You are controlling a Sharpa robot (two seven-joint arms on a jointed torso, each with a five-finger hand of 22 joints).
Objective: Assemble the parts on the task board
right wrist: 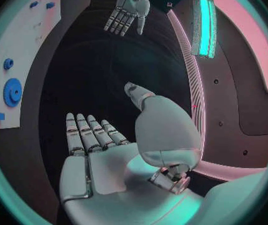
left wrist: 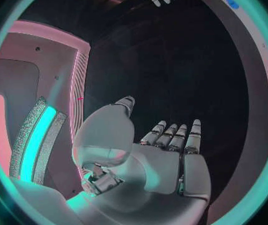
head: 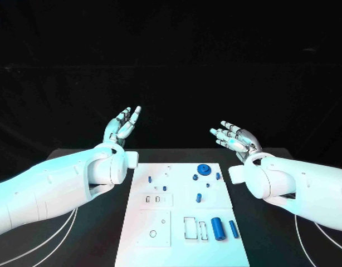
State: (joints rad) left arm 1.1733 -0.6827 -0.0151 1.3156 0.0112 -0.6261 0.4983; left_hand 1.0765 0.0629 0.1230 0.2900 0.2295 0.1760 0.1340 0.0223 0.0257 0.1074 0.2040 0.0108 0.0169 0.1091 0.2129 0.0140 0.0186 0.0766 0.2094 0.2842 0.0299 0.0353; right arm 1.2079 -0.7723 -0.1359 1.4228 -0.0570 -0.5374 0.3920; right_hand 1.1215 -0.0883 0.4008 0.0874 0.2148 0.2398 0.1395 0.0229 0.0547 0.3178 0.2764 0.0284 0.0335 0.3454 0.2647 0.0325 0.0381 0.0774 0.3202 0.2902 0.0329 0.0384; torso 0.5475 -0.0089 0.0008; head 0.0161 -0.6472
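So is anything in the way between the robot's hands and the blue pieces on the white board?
Nothing visible is. The left hand and right hand are raised, open and empty, on either side of the task board. The blue parts, like the gear and cylinder, lie uncovered with bare space above them.

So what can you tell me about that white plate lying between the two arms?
The task board is a flat white rectangular plate lying on the black table, its long side running away from the robot. Small blue parts sit on it: a round gear near the far end, small pegs mid-board, two cylinders lying nearer. Rectangular and round recesses are cut into it. Neither the left hand nor the right hand touches it.
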